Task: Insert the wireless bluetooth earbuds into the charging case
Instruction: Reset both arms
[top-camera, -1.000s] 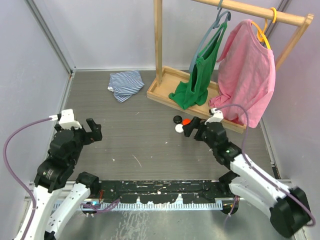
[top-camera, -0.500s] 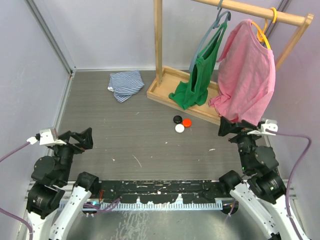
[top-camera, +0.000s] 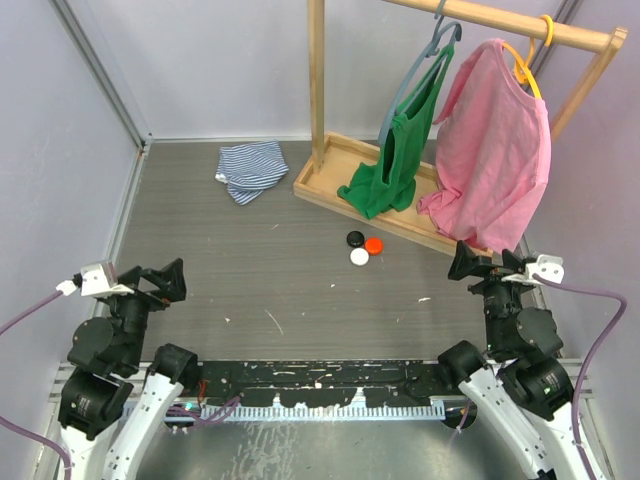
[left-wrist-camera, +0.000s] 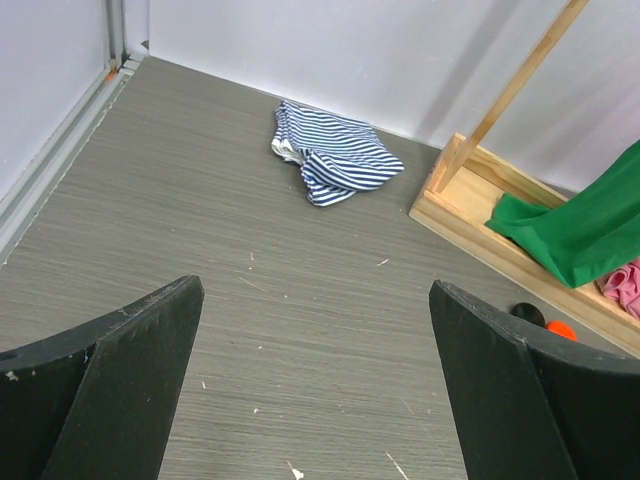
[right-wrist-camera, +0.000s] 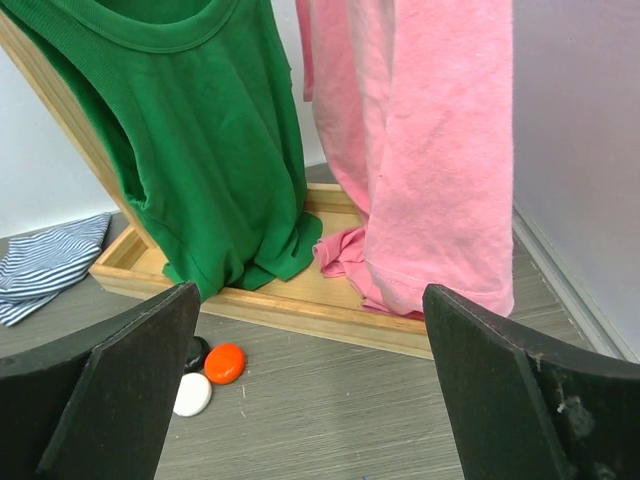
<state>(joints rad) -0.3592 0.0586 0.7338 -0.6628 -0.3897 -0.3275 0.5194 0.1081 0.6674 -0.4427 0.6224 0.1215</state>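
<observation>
Left gripper (top-camera: 171, 281) and right gripper (top-camera: 476, 265) hover at the lower corners, jaws wide apart and empty. This leaves the round discs exposed mid-frame on the desk (top-camera: 280, 270), probably for an approach.

light: bright, even, diffuse | shadows: faint, soft | glare: none | focus: sharp, near edges slightly soft

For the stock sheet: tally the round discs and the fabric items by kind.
Round discs: 3, black, orange, white
Hanging shirts: 2, green, pink
Striped cloth: 1
Total: 6
</observation>
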